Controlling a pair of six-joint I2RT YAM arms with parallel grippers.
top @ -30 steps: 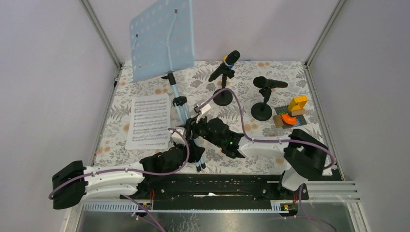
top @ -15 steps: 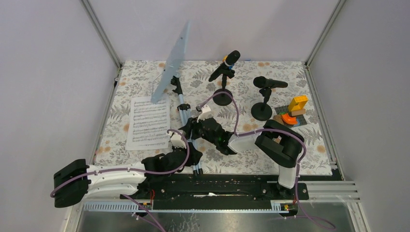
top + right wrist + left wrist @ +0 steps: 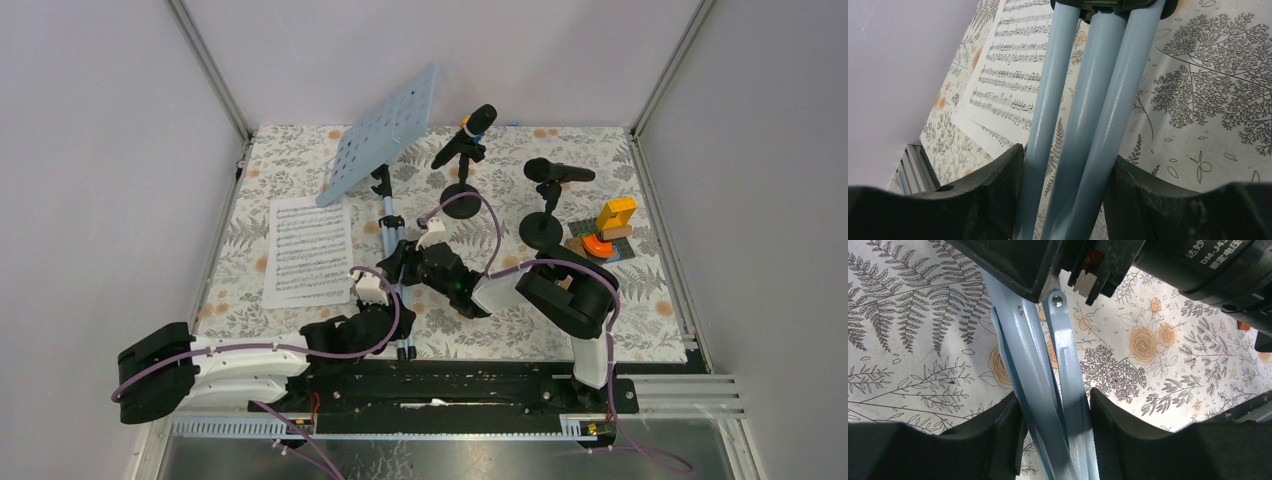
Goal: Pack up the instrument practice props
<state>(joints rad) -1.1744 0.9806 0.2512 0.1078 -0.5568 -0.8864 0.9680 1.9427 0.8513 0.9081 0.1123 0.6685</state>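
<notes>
The light-blue perforated music desk (image 3: 385, 130) tilts over the back left of the table on its thin blue-grey tripod (image 3: 393, 235), which leans toward the arms. My left gripper (image 3: 388, 322) is shut on the folded tripod legs (image 3: 1058, 390) near their feet. My right gripper (image 3: 403, 264) is shut on the same legs (image 3: 1075, 120) higher up. A white sheet-music page (image 3: 309, 251) lies flat to the left, also seen in the right wrist view (image 3: 1008, 65). Two black microphones (image 3: 472, 128) (image 3: 558, 172) sit on round-based holders (image 3: 459, 193) (image 3: 540, 231).
Small colourful toy blocks (image 3: 603, 236) stand at the right, beside the second microphone holder. The flowered table cloth (image 3: 660, 300) is walled by pale panels on three sides. The black mounting rail (image 3: 450, 385) runs along the near edge.
The music desk has swung round from facing the camera through edge-on to tilted right and lower. The tripod has shifted a little right, both grippers holding it. The right arm has folded inward.
</notes>
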